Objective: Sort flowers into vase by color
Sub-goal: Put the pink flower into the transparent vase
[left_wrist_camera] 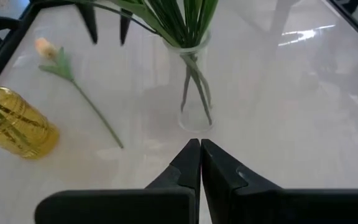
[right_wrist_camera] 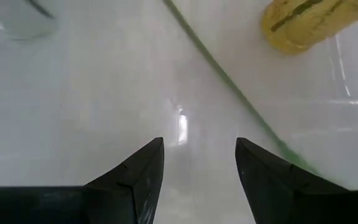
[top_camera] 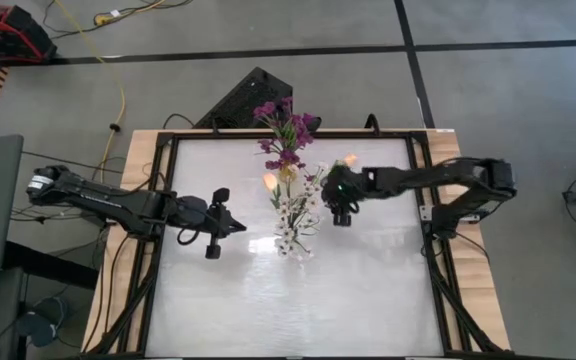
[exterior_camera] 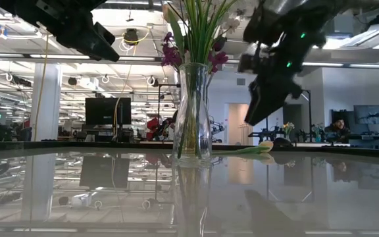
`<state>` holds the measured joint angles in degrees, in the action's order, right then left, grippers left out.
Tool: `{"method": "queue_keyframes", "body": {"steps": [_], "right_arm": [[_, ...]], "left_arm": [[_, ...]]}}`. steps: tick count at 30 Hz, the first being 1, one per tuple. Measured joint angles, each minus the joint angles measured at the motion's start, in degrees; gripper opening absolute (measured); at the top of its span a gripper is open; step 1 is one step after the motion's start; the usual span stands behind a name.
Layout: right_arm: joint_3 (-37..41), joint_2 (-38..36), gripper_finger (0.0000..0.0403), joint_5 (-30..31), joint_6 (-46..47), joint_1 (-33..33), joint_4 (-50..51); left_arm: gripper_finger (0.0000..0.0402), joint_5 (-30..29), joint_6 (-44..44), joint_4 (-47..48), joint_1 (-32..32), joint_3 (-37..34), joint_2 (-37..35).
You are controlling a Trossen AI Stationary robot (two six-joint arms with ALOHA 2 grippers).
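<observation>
A clear glass vase [top_camera: 292, 222] [exterior_camera: 193, 112] [left_wrist_camera: 194, 87] stands mid-table and holds green stems with white sprays. Just beyond it, a yellow vase [top_camera: 286, 176] [left_wrist_camera: 14, 127] [right_wrist_camera: 306, 22] carries purple sprays [top_camera: 286, 125]. A peach bud [top_camera: 270, 181] rises between the two vases. One peach tulip [top_camera: 349, 159] [left_wrist_camera: 45, 47] [exterior_camera: 255, 149] lies flat on the table, and its green stem [right_wrist_camera: 241, 102] passes under my right gripper [top_camera: 340, 216] [right_wrist_camera: 199, 162]. That gripper is open and hovers above the stem. My left gripper [top_camera: 240, 226] [left_wrist_camera: 200, 149] is shut, raised left of the clear vase.
The white tabletop has a black frame [top_camera: 158, 230] and wooden side boards [top_camera: 468, 290]. The near half of the table [top_camera: 298, 300] holds nothing. Cables and a dark case [top_camera: 248, 100] lie on the floor beyond the far edge.
</observation>
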<state>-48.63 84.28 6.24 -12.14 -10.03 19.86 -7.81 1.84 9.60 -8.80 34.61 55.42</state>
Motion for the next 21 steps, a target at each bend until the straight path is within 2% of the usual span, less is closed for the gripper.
{"method": "queue_keyframes", "body": {"steps": [5, 9, 16, 21], "right_arm": [[-1.01, 6.88, 0.0224, -7.48, -7.42, -7.30, -6.50], [-4.64, 12.94, 0.0224, -9.25, -12.22, -11.36, -6.62], [-11.77, 21.16, 0.0223, -9.46, -18.83, -15.61, -3.09], [-16.42, 24.57, 0.0208, -12.33, -19.84, -17.02, 5.64]], "left_arm": [[0.0001, -0.47, 0.01, -0.27, 0.00, 0.00, 0.00], [0.0001, -0.56, 0.41, -0.70, 0.01, 0.00, 0.00], [0.0001, -1.54, 0.47, -1.20, 0.17, 0.00, 0.00], [0.0001, -1.90, 0.61, -1.42, 0.72, 0.00, 0.00]]}}
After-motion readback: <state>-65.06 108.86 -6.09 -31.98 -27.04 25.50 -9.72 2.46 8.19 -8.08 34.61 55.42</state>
